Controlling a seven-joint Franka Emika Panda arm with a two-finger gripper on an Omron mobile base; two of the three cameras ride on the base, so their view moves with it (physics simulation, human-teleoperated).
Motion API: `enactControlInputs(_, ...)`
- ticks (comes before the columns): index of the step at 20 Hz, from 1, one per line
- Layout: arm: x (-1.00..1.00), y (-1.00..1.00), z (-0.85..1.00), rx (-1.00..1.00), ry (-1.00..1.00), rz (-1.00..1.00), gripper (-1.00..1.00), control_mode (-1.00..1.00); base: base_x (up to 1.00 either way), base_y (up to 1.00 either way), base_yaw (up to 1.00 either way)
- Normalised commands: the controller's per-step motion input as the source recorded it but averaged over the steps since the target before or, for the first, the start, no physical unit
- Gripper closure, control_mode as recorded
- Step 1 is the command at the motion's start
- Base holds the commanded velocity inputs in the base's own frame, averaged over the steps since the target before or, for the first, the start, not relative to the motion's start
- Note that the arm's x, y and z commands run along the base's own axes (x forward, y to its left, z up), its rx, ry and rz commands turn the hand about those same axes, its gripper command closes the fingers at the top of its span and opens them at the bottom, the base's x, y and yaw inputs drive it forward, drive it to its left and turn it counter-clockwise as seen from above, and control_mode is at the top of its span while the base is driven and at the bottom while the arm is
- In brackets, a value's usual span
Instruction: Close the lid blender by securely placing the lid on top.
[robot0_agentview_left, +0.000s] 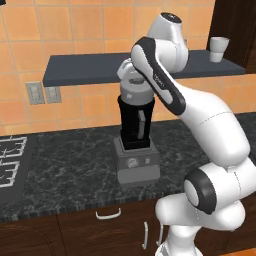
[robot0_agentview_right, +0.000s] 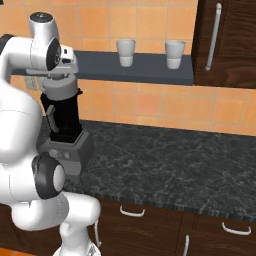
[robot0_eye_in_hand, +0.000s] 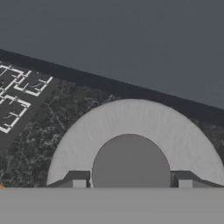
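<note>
Grey lid (robot0_eye_in_hand: 131, 144) in pincer (robot0_eye_in_hand: 131, 183); base views show blender (robot0_agentview_left: 136, 145) beneath.

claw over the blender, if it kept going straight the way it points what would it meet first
The claw points down, shut on the lid's raised cap. Straight on, the lid would probably meet the blender jar's rim first; any gap left between them is unclear.
</note>
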Motion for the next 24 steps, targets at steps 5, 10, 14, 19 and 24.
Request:
enactControlInputs(5, 0.0, 0.39, 0.18, -0.01, 0.03, 0.08, 1.0, -1.0, 0.0, 0.0, 0.0)
enactControlInputs(10, -0.21, 0.11, 0.12, -0.03, 0.14, 0.0, 1.0, -1.0, 0.0, 0.0, 0.0)
enactControlInputs(14, -0.35, 0.0, 0.0, -0.05, 0.22, 0.0, 1.0, -1.0, 0.0, 0.0, 0.0)
enactControlInputs(19, -0.19, 0.0, 0.19, -0.07, 0.14, 0.0, 1.0, -1.0, 0.0, 0.0, 0.0)
enactControlInputs(24, -0.19, 0.03, 0.15, -0.06, 0.03, 0.0, 1.0, -1.0, 0.0, 0.0, 0.0)
